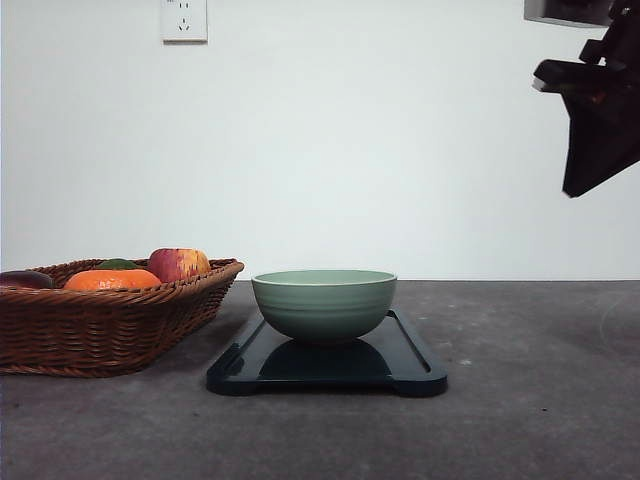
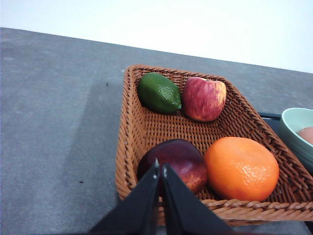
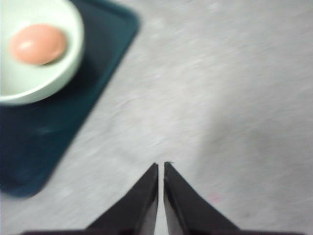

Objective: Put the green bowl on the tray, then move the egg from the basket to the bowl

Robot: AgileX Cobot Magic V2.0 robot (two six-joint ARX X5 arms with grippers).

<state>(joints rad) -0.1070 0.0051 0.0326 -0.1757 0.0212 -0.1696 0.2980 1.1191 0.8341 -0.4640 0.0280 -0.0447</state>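
Nearest my front camera is the bare grey table (image 1: 520, 420), and I'll place everything else from the tray (image 1: 415, 372) lying on it. The basket (image 1: 100, 330) is the biggest thing, just left of the tray with its near corner almost at the tray's edge, and it holds an orange (image 2: 240, 169), a dark red fruit (image 2: 177, 161), an apple (image 2: 204, 98) and a green avocado-like fruit (image 2: 158, 92). The green bowl (image 1: 324, 303) sits squarely on the tray, and in my right wrist view the egg (image 3: 38, 44) rests inside it, so I judge both steps done, with only pulling clear left.

My left gripper (image 2: 161, 169) hovers short of the basket's near rim, clenched and empty. My right gripper (image 3: 161, 166) hangs to the tray's right, jaws closed on nothing, raised well above the table. To the right of the tray there is plenty of open table.
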